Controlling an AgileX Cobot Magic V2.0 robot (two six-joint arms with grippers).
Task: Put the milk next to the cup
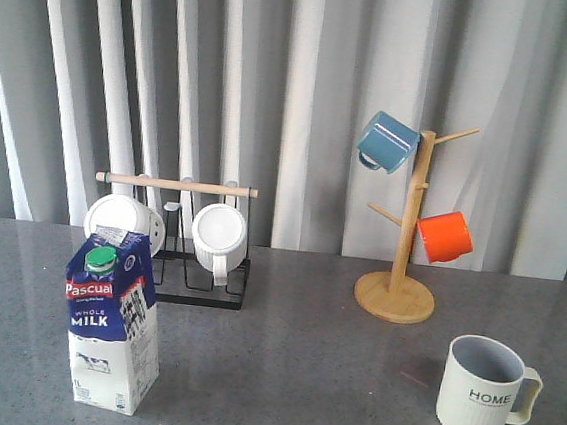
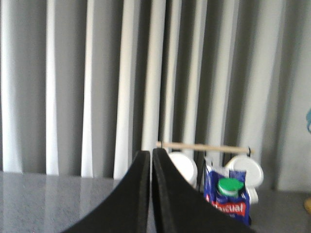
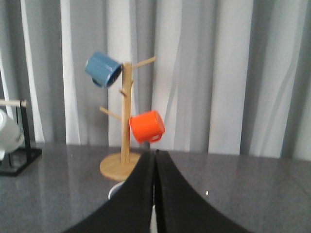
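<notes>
The milk (image 1: pixel 110 324), a blue-and-white carton with a green cap, stands upright near the table's front left. In the left wrist view the milk (image 2: pixel 229 200) shows beside my left gripper (image 2: pixel 151 154), which is shut on nothing and apart from it. The cup (image 1: pixel 483 390), cream-white with "HOME" lettering, stands at the front right, handle to the right. A sliver of the cup's rim (image 3: pixel 115 190) peeks out beside my right gripper (image 3: pixel 155 154), also shut and empty. Neither gripper appears in the front view.
A black wire rack (image 1: pixel 202 275) with a wooden bar holds two white mugs (image 1: pixel 219 234) behind the milk. A wooden mug tree (image 1: pixel 397 284) at the back right carries a blue mug (image 1: pixel 386 142) and an orange mug (image 1: pixel 445 236). Curtains hang behind the table.
</notes>
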